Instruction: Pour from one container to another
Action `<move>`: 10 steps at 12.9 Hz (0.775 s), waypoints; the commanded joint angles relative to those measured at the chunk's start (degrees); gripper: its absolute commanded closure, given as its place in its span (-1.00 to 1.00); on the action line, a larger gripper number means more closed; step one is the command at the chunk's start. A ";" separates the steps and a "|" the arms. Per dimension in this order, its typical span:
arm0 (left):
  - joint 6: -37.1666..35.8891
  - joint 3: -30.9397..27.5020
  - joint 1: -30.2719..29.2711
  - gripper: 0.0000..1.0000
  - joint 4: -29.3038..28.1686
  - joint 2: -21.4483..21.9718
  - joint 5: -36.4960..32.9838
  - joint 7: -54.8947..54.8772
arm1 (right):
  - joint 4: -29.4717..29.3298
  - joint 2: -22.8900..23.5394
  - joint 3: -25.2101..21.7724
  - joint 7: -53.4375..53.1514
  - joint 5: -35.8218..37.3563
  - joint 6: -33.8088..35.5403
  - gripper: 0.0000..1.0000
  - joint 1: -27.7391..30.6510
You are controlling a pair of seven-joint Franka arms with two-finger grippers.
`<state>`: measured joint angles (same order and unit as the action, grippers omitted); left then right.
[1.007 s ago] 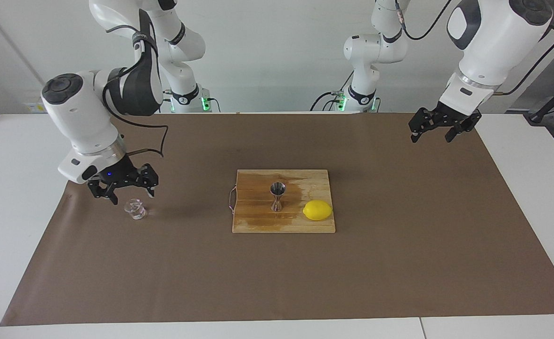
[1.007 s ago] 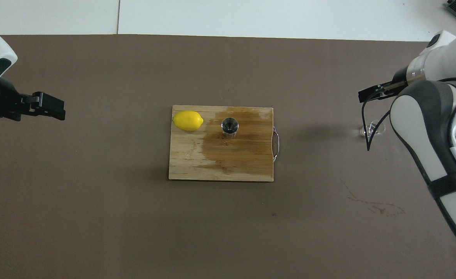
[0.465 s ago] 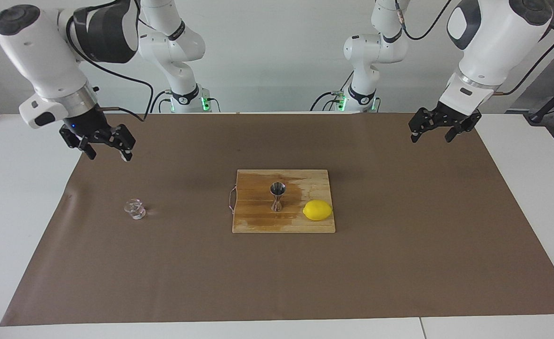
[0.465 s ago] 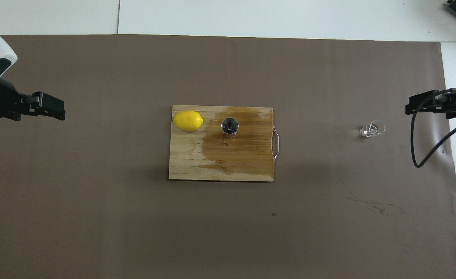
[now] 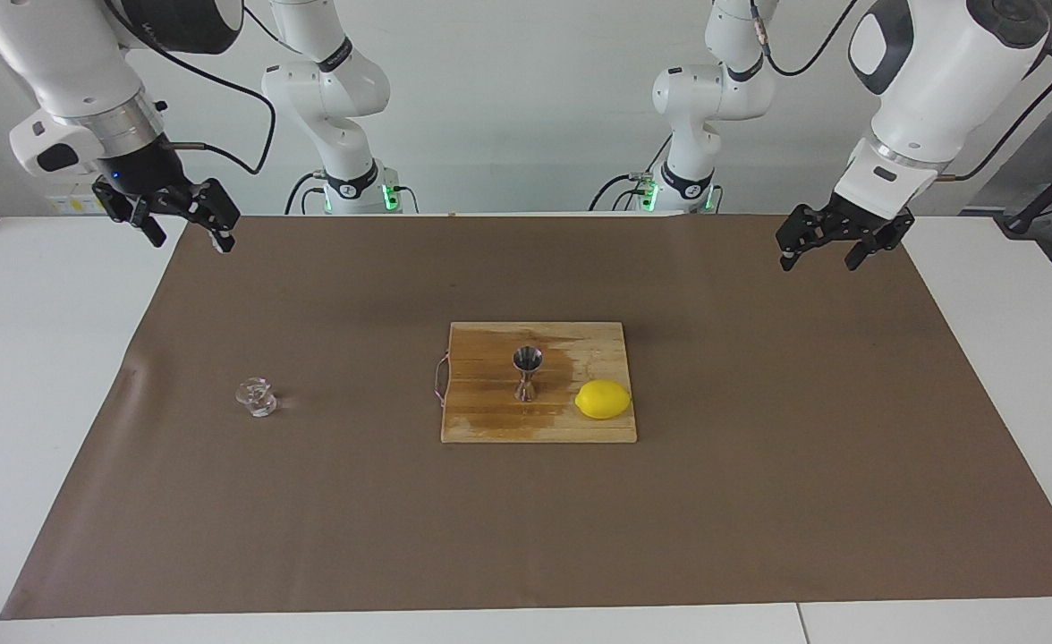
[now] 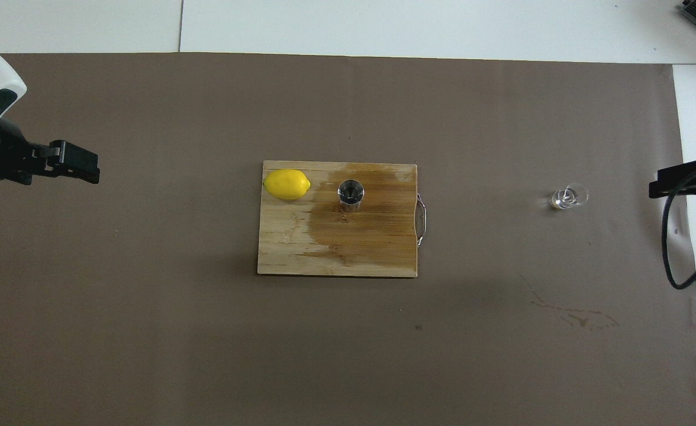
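The clear glass cup (image 5: 258, 396) (image 6: 568, 197) stands upright on the brown mat toward the right arm's end, with nothing holding it. The silver jigger (image 5: 527, 371) (image 6: 351, 192) stands upright on the wooden cutting board (image 5: 490, 425) (image 6: 336, 254) at the mat's middle. My right gripper (image 5: 188, 234) (image 6: 673, 184) is open and empty, raised over the mat's edge, well clear of the cup. My left gripper (image 5: 819, 258) (image 6: 81, 168) is open and empty, and waits raised over the mat at the left arm's end.
A yellow lemon (image 5: 603, 399) (image 6: 287, 184) lies on the board beside the jigger. A dark wet patch covers the board around the jigger. A faint stain (image 6: 573, 316) marks the mat nearer to the robots than the cup.
My right gripper has risen higher and drawn back toward the mat's edge. The cup stays where it stood. The left arm has not moved.
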<state>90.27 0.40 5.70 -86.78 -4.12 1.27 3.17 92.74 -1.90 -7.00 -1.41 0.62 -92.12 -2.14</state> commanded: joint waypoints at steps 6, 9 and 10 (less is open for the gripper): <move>0.53 -0.22 0.18 -1.00 -2.17 1.75 -0.92 -0.09 | -1.94 0.23 1.55 -0.17 1.49 3.44 -1.00 -0.59; 0.53 -0.22 0.27 -1.00 -2.17 1.75 -0.92 -0.09 | -1.60 0.05 1.64 -0.08 1.31 2.91 -1.00 -0.67; 0.53 -0.22 0.19 -1.00 -2.17 1.75 -0.92 -0.09 | -1.60 0.05 1.64 -0.17 1.22 3.26 -1.00 -0.67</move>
<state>90.27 0.40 5.70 -86.78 -4.12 1.27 3.17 91.62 -1.87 -5.52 -0.63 3.22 -89.82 -2.89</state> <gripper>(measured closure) 0.000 0.000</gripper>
